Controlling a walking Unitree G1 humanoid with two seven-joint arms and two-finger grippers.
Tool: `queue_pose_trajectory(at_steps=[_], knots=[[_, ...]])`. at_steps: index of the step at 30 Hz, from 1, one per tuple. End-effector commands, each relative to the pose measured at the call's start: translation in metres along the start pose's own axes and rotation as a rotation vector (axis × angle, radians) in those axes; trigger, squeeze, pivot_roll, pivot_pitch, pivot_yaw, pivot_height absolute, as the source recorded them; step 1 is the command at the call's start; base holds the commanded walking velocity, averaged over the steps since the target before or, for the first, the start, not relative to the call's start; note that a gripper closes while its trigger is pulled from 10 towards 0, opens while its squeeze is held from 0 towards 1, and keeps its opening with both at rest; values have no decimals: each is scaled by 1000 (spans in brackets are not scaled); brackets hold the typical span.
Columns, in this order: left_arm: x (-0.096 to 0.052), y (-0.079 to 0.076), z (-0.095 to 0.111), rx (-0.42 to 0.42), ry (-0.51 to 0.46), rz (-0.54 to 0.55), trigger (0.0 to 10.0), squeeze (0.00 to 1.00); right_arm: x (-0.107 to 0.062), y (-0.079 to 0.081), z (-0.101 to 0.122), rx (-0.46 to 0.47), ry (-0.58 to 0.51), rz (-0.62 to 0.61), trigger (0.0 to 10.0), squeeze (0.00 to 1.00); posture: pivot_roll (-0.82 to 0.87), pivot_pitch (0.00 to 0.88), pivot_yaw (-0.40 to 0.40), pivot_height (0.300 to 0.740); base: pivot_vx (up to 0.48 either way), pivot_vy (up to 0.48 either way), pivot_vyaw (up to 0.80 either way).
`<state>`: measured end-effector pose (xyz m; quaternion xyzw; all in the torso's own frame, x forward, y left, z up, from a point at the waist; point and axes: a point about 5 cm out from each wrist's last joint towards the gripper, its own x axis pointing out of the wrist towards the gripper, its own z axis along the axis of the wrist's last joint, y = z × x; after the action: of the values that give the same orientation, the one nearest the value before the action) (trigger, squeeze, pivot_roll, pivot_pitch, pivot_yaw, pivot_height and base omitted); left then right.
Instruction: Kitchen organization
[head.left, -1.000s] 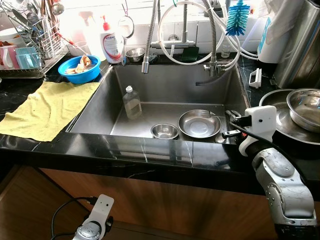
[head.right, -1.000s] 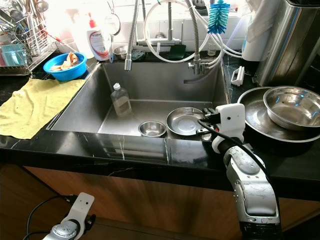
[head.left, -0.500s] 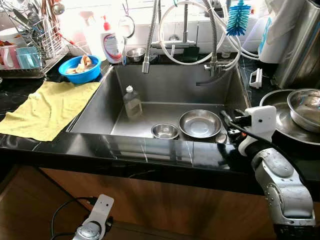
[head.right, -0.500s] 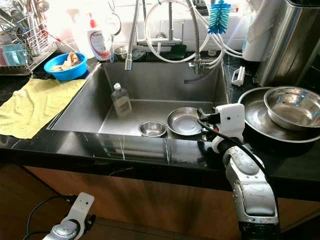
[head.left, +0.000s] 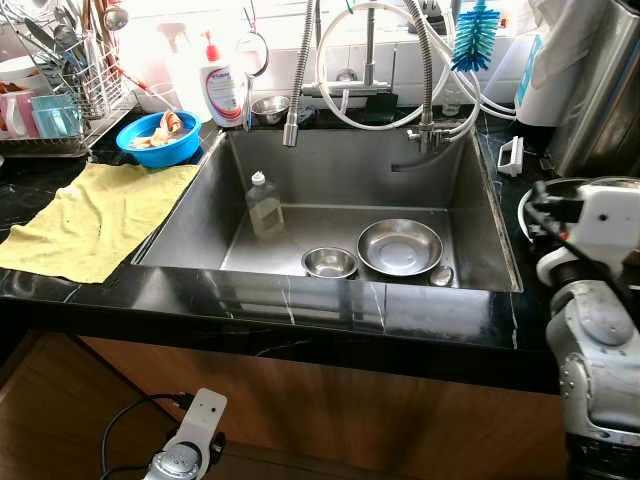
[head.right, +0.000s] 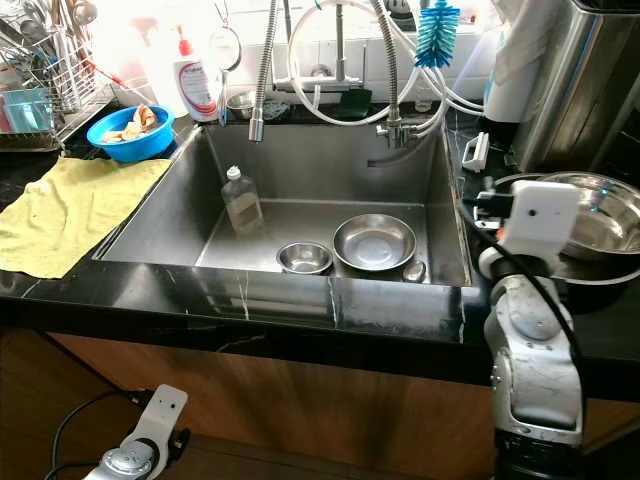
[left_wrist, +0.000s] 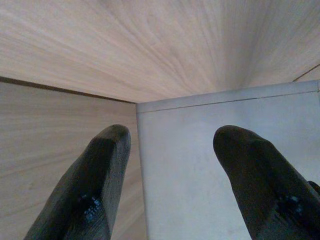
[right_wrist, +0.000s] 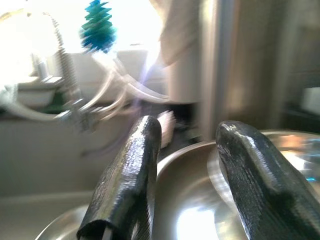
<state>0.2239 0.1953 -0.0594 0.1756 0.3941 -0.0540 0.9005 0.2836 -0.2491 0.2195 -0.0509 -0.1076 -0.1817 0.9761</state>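
Note:
The steel sink (head.left: 470, 180) holds a large steel bowl (head.left: 399, 247), a small steel bowl (head.left: 329, 263), a clear bottle (head.left: 264, 204) and a small round metal piece (head.left: 441, 275). On the right counter two steel bowls (head.right: 603, 215) sit nested. My right gripper (right_wrist: 185, 175) hovers open at the near-left rim of these bowls, with nothing between its fingers (right_wrist: 127, 180). Its white wrist housing (head.right: 540, 215) hides part of the bowls. My left gripper (left_wrist: 172, 170) hangs open low in front of the wooden cabinet.
A yellow cloth (head.left: 90, 215) lies on the black counter to the left, with a blue bowl (head.left: 157, 137) and dish rack (head.left: 60, 90) behind it. Faucet hoses (head.left: 300, 70), a soap bottle (head.left: 222, 92) and a blue brush (head.left: 474, 40) line the back. A tall steel vessel (head.left: 600, 90) stands far right.
My right gripper has swung from the sink's right edge out to the right, over the nested bowls on the counter. The small round piece in the sink is now uncovered.

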Motion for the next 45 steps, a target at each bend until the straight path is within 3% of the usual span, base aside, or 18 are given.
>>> queue_pose_trajectory(at_steps=[1, 2, 3, 12, 13, 19, 30, 45], knots=[[-1, 4, -7, 4, 33, 13, 10000, 0, -1, -9, 16, 8, -71, -68, 10000, 0, -178, 0, 99, 740, 0, 0, 0], [-1, 4, -7, 4, 33, 13, 10000, 0, -1, -10, 17, 7, -72, -75, 10000, 0, -180, 0, 100, 740, 0, 0, 0], [-1, 4, -7, 7, 33, 11, 10000, 0, -3, -13, 18, 28, -86, -103, 10000, 1000, -180, 0, 100, 740, 0, 0, 0], [-1, 2, -6, 6, 34, 7, 10000, 0, -9, -42, 23, 115, -112, -330, 10000, 1000, -181, 0, 101, 740, 0, 0, 0], [-1, 2, -6, 7, 34, 6, 10000, 0, -9, -46, 22, 123, -101, -358, 10000, 0, -182, 0, 102, 740, 0, 0, 0], [-1, 3, -6, 6, 35, 7, 10000, 0, -10, -60, 16, 241, -72, -463, 10000, 0, -177, 0, 103, 740, 0, 0, 0], [-1, 3, -8, 6, 40, 5, 10000, 0, -10, -60, 5, 346, -10, -523, 10000, 0, -168, 0, 102, 740, 0, 0, 0], [-2, 6, -9, 12, 40, 7, 10000, 0, -5, -58, -3, 377, 70, -533, 10000, 0, -164, 0, 103, 740, 0, 0, 0]])
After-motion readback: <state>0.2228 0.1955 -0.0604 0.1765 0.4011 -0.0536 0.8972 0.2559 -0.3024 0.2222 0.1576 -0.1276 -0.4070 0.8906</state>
